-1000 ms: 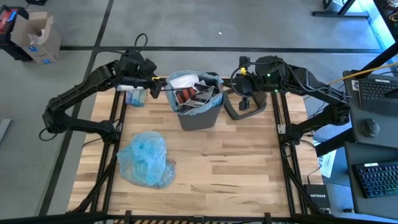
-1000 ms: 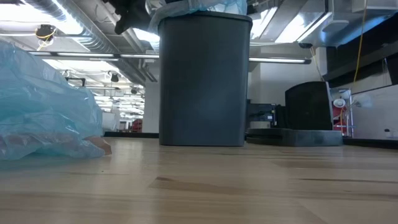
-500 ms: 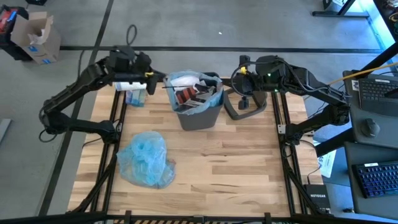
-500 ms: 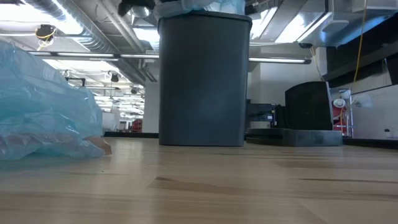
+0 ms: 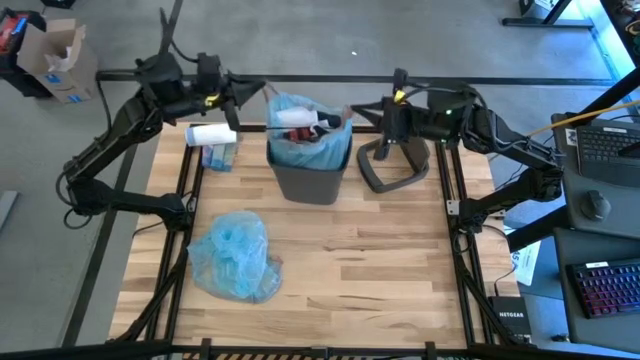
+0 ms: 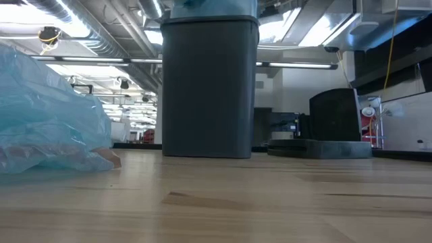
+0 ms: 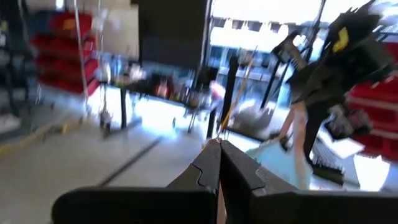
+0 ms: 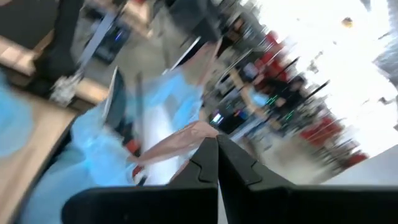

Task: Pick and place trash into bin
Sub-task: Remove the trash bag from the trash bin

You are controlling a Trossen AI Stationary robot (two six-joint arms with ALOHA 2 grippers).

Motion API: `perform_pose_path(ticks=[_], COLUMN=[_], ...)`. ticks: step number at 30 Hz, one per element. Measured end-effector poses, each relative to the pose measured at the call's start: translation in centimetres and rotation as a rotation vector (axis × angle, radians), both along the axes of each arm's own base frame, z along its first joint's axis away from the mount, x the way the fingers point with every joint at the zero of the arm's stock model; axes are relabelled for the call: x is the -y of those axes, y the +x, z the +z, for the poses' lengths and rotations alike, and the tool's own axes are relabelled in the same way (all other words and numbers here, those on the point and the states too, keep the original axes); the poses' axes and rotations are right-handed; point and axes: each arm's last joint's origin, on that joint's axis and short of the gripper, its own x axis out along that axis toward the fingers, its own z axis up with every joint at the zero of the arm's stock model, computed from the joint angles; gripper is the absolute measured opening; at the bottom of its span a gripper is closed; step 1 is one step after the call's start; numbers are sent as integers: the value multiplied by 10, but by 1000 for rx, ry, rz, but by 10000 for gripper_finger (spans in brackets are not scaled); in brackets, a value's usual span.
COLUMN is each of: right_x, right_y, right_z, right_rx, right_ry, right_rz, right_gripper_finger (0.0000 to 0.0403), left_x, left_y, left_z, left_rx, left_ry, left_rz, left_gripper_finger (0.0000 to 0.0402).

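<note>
Where the table's far edge runs between the two arms, the bin [image 5: 309,165] stands upright on the wood, its light blue liner [image 5: 300,140] pulled up above the rim and trash [image 5: 300,120] showing inside, white and red-printed pieces whose print cannot be read. From the low view its dark grey wall [image 6: 209,88] shows with a sliver of the liner above, the top cut off by the frame. The left gripper [image 5: 250,88] hangs just beyond the bin's left side, its fingers [image 7: 214,163] pressed together on the liner's thin pale edge. The right gripper [image 5: 385,112] sits beside the bin's right rim, fingers [image 8: 211,155] likewise clenched; a pale strip lies at their tips, held between them. The grey lid [image 5: 392,168] lies just right of the bin. A crumpled blue bag [image 5: 235,257] rests nearer the front left. A white roll [image 5: 210,135] lies left of the bin. Off the table, a black box [image 5: 512,322] reads NETGEAR.
</note>
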Motion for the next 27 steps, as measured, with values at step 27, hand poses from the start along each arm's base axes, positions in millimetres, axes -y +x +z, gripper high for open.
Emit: perform_pose_path(ticks=[27], right_x=[2], right_y=[12], right_z=[61], right_rx=[675], right_ry=[-432], right_rz=[-60], right_gripper_finger=[0], left_x=[17], left_y=[-25], left_z=[72], left_rx=[641], left_ry=[439], left_rz=[-25], left_gripper_finger=[0])
